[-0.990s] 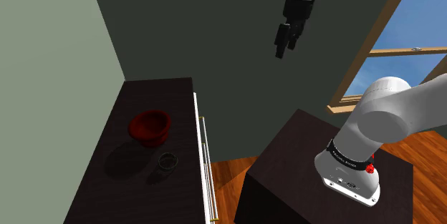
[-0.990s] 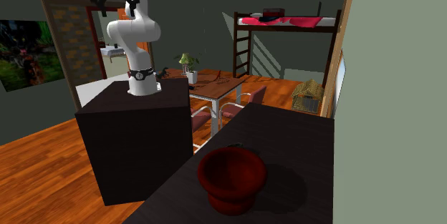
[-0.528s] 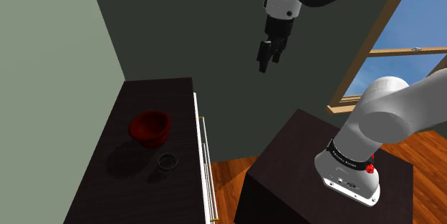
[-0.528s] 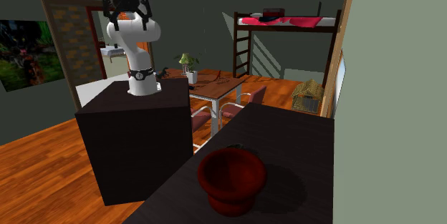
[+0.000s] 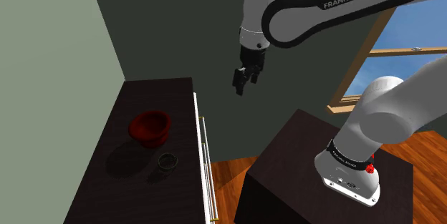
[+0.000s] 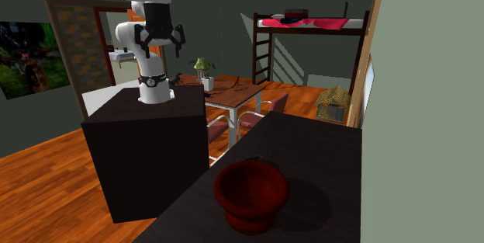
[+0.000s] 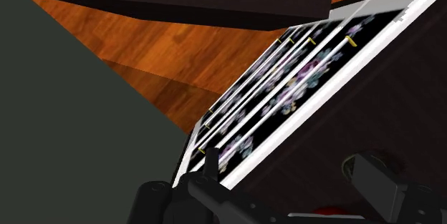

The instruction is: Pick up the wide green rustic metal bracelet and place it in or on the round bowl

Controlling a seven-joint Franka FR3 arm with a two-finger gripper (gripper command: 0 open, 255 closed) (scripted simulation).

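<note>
The bracelet (image 5: 168, 161) is a small dark ring lying flat on the dark dresser top (image 5: 136, 187), just nearer the camera than the red round bowl (image 5: 150, 128). My black gripper (image 5: 242, 83) hangs high in the air, off the dresser's front edge, well above and to the shoulder view's right of both. In the second exterior view the gripper (image 6: 159, 39) is open, its fingers (image 6: 180, 35) spread wide with nothing between them, and the bowl (image 6: 250, 195) stands in the foreground. In the wrist view the ring (image 7: 355, 164) peeks out beside one finger (image 7: 380, 187).
The dresser has a white-edged front (image 7: 301, 101) with flowered drawers and gold handles. My dark stand (image 5: 301, 165) sits to the shoulder view's right of it, over a wooden floor (image 5: 229, 169). Grey-green walls close the far and left sides. A window (image 5: 401, 36) lies behind the arm.
The arm has swung down and toward the shoulder view's left, bringing the gripper lower and closer to the dresser. The fingers stay apart. Bowl and bracelet have not moved.
</note>
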